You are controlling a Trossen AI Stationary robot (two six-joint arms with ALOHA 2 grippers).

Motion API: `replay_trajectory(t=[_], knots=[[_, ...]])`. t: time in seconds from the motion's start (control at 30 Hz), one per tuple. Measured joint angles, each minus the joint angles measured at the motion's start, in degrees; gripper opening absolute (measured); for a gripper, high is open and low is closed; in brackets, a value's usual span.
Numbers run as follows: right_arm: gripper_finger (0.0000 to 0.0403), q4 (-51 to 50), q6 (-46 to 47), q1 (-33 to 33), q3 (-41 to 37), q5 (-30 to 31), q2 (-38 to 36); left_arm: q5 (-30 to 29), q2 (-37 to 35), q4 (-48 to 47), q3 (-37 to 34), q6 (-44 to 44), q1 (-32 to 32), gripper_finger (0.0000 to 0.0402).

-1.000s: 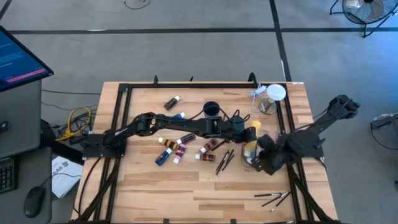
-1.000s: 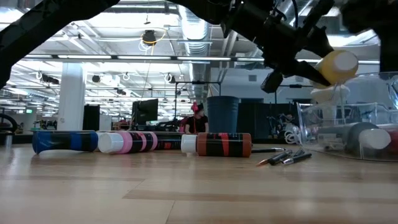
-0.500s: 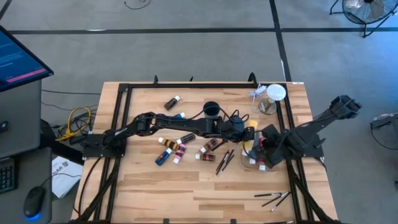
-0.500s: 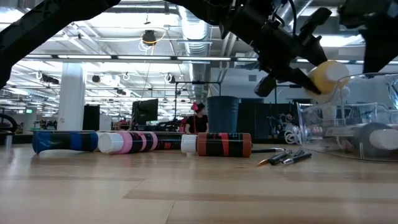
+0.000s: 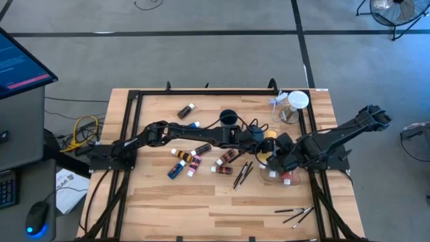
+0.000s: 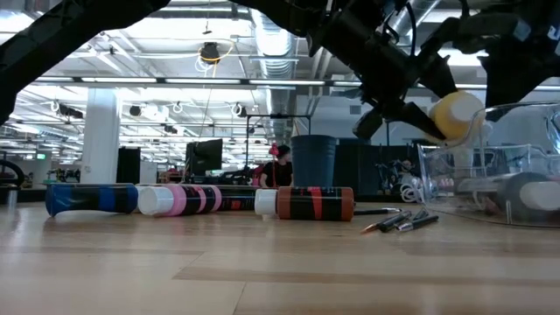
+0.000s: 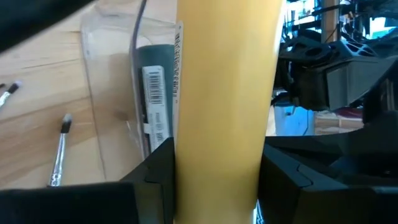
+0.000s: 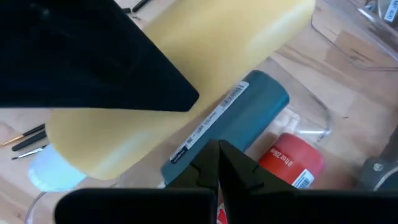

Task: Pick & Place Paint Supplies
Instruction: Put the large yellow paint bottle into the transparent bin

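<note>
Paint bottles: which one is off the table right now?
The big yellow bottle, held up between the left hand's fingers above the clear container. The blue, pink-banded and red-brown ones lie flat on the wood.

i see a plain yellow bottle [image 7: 217, 99], a grey-blue tube [image 8: 233, 118] with a white barcode label, a red tube [image 8: 292, 158] with white lettering, a pink-and-black banded tube [image 6: 188, 199], a blue one [image 6: 87, 199] and pale wood table [image 5: 201, 202].
</note>
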Motion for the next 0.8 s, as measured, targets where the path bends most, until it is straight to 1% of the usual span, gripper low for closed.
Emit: replay_trajectory(t=[0.3,0.67,0.8], knots=[[0.0000,0.33,2.37,1.28,0.00,-0.02,0.01,0.22,0.02,0.76,0.00,1.87,-0.19,0.0150],[0.0000,0.18,4.78,2.73,-0.02,-0.04,0.01,0.82,0.02,2.13,0.02,3.08,-0.14,0.0219],[0.0000,0.05,4.91,2.71,-0.04,-0.35,-0.12,0.80,0.02,2.16,0.02,3.08,-0.14,0.0232]])
